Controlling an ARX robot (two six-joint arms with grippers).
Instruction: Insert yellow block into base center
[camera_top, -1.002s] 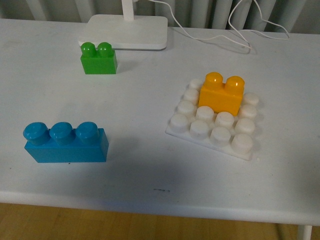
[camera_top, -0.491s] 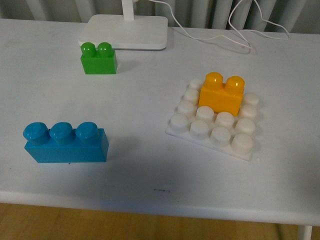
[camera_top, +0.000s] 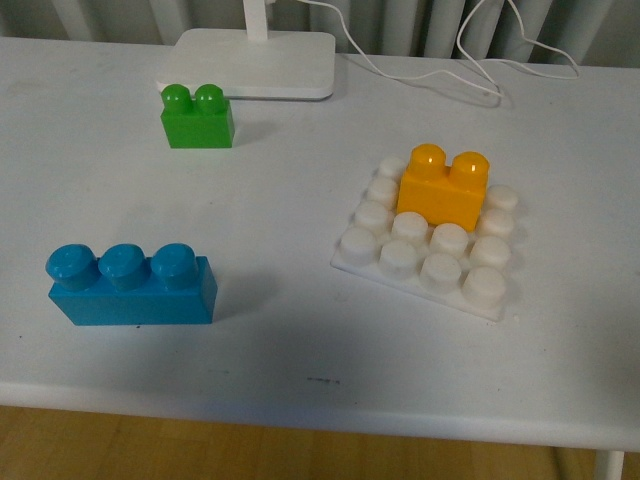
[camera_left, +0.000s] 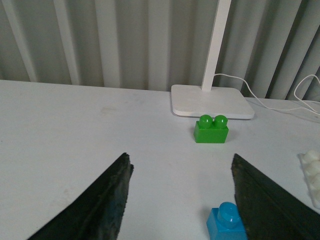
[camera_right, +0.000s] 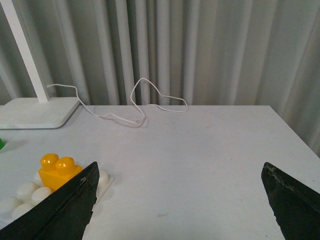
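Yellow block (camera_top: 443, 187) sits on base (camera_top: 425, 275), on the far middle studs, looks off-centre toward the back. Right jaw spread wide, left about half open, both holding nothing, well clear. Risk: block only half seated or miscentred; re-gripping could drag the base across the counter (camera_top: 300, 340).

Plastic toy bricks on a matt white table (camera_top: 300, 340).
Yellow block (camera_top: 443, 190), green brick (camera_top: 198, 119), blue brick (camera_top: 130, 286): smooth glossy plastic. Base (camera_top: 425, 255): white plastic, smooth studs. Lamp foot (camera_top: 255, 62): smooth, satin white.
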